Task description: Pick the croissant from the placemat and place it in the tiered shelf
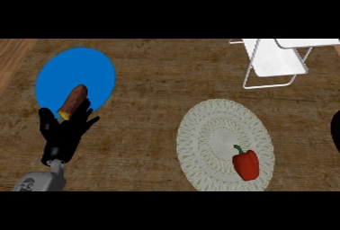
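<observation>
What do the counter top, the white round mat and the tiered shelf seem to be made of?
The counter top looks like matte brown wood: streaky grain runs across it. The white round mat looks woven or crocheted, perhaps of cotton, with lacy rings; a red pepper lies on it. The tiered shelf looks like flat white panels in a thin, pale frame, probably metal wire, though painted plastic is possible.

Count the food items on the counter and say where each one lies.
2. A brown croissant lies on the blue placemat at the left, just above the left hand. A red bell pepper lies on the white doily at the lower right.
</observation>
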### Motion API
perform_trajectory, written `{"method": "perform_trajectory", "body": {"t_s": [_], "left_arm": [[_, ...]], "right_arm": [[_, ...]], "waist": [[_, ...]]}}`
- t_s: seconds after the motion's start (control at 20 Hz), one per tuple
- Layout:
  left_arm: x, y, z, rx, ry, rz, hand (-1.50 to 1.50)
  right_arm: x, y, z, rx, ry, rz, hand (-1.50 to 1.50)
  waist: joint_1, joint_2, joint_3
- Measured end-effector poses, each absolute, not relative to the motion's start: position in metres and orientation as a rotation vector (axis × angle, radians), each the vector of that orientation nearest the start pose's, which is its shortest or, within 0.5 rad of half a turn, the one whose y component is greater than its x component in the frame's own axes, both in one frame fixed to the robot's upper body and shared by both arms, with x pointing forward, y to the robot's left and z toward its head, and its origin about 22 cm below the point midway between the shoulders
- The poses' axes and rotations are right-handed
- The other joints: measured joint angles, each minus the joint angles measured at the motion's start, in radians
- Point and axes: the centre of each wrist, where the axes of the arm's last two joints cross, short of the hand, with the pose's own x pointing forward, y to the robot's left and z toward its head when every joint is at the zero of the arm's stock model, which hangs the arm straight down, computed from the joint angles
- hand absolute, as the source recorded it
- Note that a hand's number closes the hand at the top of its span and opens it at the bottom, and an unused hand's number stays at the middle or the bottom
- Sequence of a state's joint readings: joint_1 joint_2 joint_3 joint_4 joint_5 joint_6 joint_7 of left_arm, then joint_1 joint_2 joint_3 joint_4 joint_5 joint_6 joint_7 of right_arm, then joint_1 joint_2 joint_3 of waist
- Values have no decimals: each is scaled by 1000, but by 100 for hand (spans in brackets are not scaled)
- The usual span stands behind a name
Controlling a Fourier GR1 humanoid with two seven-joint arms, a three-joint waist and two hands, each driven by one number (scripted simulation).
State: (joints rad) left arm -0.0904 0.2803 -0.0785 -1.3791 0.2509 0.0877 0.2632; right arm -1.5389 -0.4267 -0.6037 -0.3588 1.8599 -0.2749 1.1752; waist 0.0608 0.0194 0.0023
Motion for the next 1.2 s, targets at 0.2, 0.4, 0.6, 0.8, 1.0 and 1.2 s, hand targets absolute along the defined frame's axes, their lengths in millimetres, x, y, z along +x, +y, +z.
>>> {"method": "perform_trajectory", "body": {"t_s": [0.2,0.4,0.6,0.8,1.0,1.2], "left_arm": [[262,279,-9,54,-1188,-8,0],[263,279,-9,55,-1192,-11,0],[263,279,-8,58,-1185,-8,0],[265,281,-8,64,-1186,-11,0],[264,280,-9,56,-1186,-5,0],[261,280,-11,59,-1187,-1,0]], "right_arm": [[474,-239,334,-1764,-712,-217,-150],[469,-247,345,-1784,-773,-323,-150],[463,-250,356,-1776,-868,-435,-150],[457,-252,363,-1760,-973,-554,-150],[450,-257,369,-1757,-1066,-686,-150],[442,-261,373,-1831,-1107,-794,-150]], "waist": [[0,1,0],[3,3,0],[2,2,0],[2,4,1],[3,3,1],[-4,-1,0]]}}
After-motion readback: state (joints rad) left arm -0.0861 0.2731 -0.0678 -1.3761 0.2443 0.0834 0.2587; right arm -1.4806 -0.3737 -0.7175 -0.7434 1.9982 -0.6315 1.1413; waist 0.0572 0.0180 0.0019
